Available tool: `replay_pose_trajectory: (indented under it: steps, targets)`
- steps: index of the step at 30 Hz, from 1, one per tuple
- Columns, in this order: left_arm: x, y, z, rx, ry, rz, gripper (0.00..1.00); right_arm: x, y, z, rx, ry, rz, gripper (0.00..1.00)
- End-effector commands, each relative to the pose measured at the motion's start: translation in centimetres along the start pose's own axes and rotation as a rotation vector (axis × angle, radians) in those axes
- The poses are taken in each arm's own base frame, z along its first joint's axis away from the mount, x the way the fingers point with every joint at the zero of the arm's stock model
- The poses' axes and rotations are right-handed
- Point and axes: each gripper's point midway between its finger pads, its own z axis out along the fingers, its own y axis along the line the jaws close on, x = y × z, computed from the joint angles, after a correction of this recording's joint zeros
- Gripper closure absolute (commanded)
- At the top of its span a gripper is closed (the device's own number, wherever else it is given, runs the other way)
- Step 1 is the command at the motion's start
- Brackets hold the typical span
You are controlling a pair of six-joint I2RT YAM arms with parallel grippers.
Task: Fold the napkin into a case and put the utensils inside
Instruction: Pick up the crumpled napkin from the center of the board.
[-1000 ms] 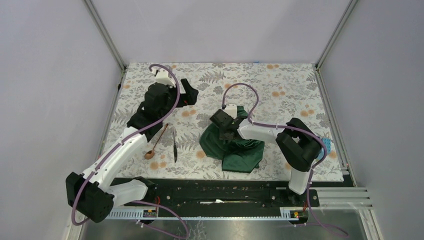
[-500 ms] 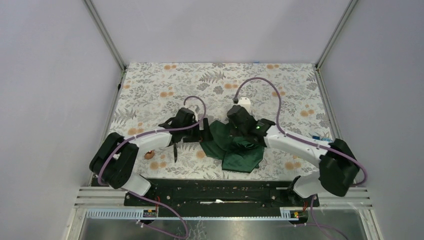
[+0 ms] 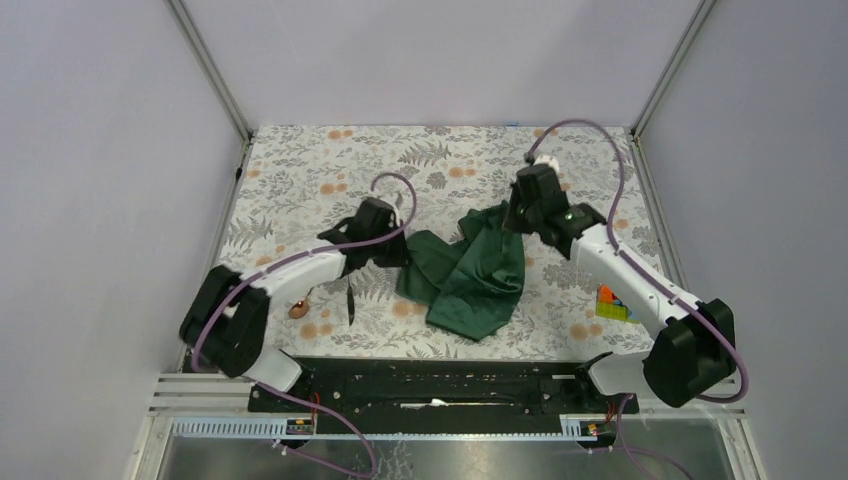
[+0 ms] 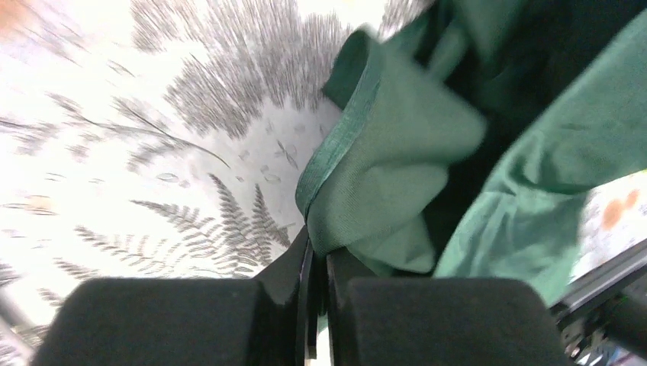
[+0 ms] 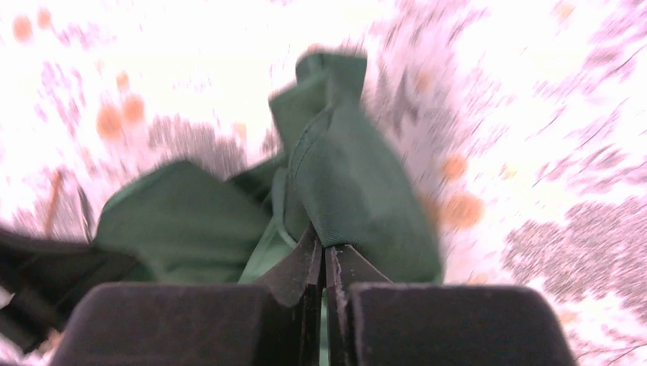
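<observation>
Left gripper is pressed together on a hemmed corner of the napkin. Right gripper is clamped the same way on another bunched corner. Both wrist views show cloth between the fingers, no gap.

Overhead, the napkin sits about mid-table, slightly toward the right edge, on the tablecloth. Left pinch is at the cloth's left side and right pinch at its far tip, so the held edge runs diagonally from the centre toward the far-right corner. The rest of the cloth is creased and doubled over, trailing toward the near edge – not flat, no tidy fold yet.

My read: the next move hinges on that held edge. The two pinch points need to draw apart along the diagonal to take up slack before any fold.

Spoon and knife lie just left of the napkin, partly hidden by the left arm, long axes roughly near-to-far – left arm is clearly the nearer one for them. Toy blocks sit toward the right edge, apart from the cloth
</observation>
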Motion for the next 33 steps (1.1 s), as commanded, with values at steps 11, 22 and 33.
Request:
replay_pose_trajectory:
  steps: [11,22,33]
  targets:
    - [-10.7,-3.5,-20.4,0.044,-0.438,0.129,1.0,-14.2,-9.1,-5.2,0.269,-0.157,0.007,1.0]
    - [-13.0,-8.1,-28.2,0.197,-0.557,0.09,1.0,-20.2,-6.4,-6.5,0.16,-0.182,-0.098,1.0]
    - [-5.8,-3.4,-13.5,0.269,-0.312,-0.303,1.0,-16.8,-7.7,10.0,0.152,0.271,-0.064,0.47]
